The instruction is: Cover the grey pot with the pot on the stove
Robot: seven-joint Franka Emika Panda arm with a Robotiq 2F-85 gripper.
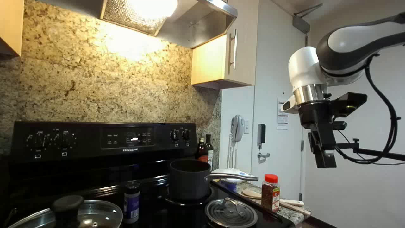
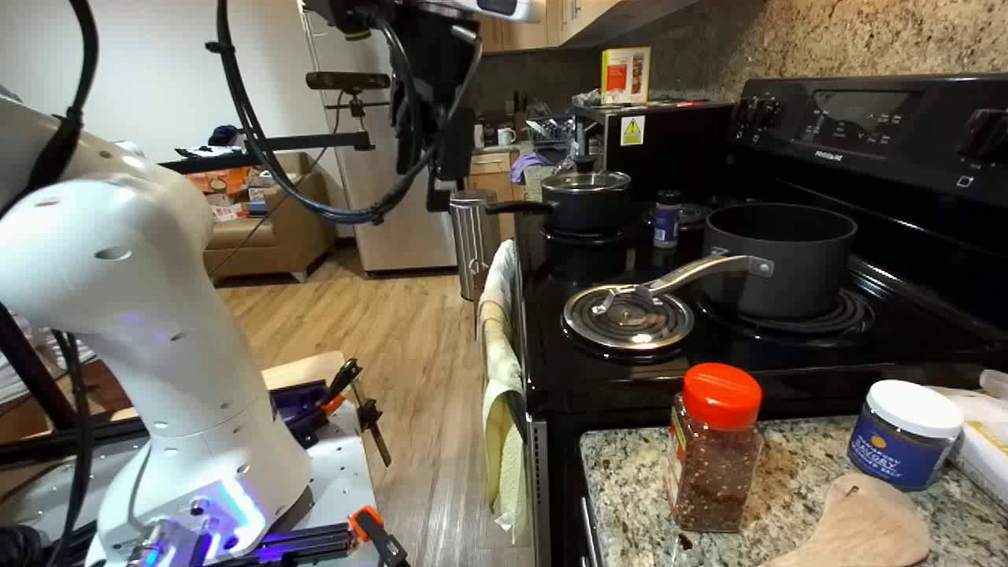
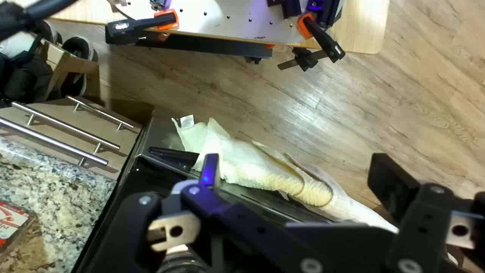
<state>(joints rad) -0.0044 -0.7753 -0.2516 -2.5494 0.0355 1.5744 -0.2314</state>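
Hood lamp [image 1: 152, 8] glaring white, backsplash [image 1: 117, 79] washed out beneath, sheen on wood floor [image 3: 314, 98]

Below the mostly matt gripper [image 3: 297, 174] I see a rough, fluffy cloth towel [image 3: 257, 167] and smooth, wood-look floor [image 3: 379, 113]. Lower than the gripper and well apart, the grey pot [image 2: 795, 272] looks matt metal, its handle [image 2: 709, 268] shiny metal, the countertop [image 2: 630, 472] glossy stone.

Above grey pot [image 2: 799, 276] — free, handle [image 2: 699, 271] jutting

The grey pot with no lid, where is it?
In an exterior view, the grey pot stands on the back right stove burner, right of the purple-labelled shaker and behind the clear lid.
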